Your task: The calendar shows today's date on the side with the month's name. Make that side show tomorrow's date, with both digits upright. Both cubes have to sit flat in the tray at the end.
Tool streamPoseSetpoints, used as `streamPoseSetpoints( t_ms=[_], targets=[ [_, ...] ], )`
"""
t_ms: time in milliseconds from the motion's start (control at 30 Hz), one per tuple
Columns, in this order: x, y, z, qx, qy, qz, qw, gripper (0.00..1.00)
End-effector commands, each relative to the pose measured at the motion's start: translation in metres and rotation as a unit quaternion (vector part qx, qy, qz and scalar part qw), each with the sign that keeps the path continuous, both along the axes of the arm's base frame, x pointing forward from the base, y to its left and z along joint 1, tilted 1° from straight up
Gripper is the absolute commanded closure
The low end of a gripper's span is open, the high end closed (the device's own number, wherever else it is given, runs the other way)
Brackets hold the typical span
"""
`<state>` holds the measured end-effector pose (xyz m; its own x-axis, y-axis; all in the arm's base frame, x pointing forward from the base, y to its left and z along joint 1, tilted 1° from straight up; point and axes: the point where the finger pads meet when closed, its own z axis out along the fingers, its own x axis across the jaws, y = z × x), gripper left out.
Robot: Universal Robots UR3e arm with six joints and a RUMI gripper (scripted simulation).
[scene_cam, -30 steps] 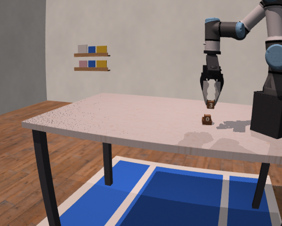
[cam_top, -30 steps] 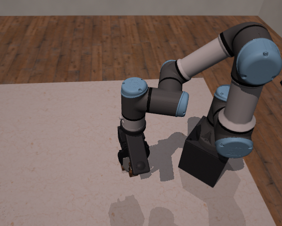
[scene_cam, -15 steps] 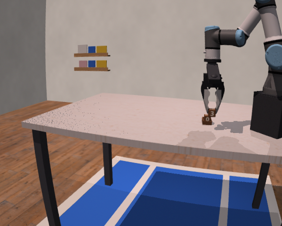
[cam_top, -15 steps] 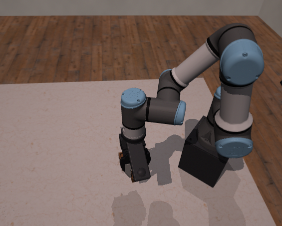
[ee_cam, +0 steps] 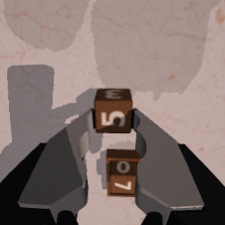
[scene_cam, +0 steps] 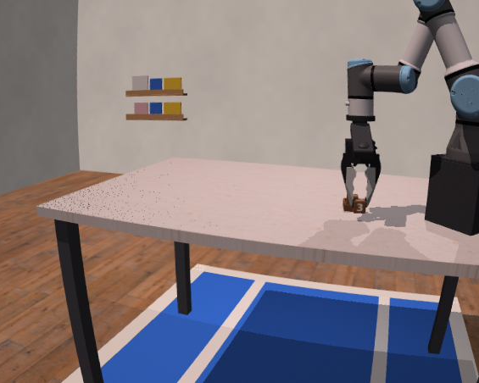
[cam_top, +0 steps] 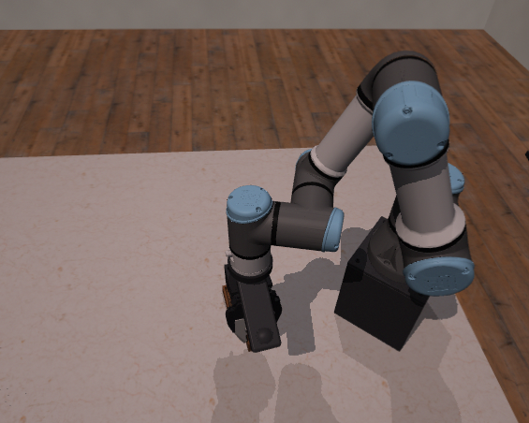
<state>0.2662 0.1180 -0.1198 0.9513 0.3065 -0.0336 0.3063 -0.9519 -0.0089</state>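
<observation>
Wrist view, end effector (ee_cam: 113, 130) clamping numbered cube (ee_cam: 113, 111), second cube (ee_cam: 122, 171) below

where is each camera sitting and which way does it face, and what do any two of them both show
Top: high above the table, looking down; shows the whole arm, its black base and the gripper from above.
Exterior: off to the side at about table height, looking across; shows the arm, the base and the gripper shut on a cube with a 3.
Wrist: on the gripper, looking down past its fingers; shows the held cube and a second cube beyond it.
Shared: exterior and wrist both show the held cube.
</observation>
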Motion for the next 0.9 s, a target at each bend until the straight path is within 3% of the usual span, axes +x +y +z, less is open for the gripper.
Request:
streamPoseSetpoints(
  t_ms=[0,867],
  targets=[
    [0.0108,-0.0006,-0.0125,-0.002,-0.022,0.000,1.000,0.90],
    [0.0116,-0.0007,-0.0180,-0.002,-0.023,0.000,1.000,0.90]
  ],
)
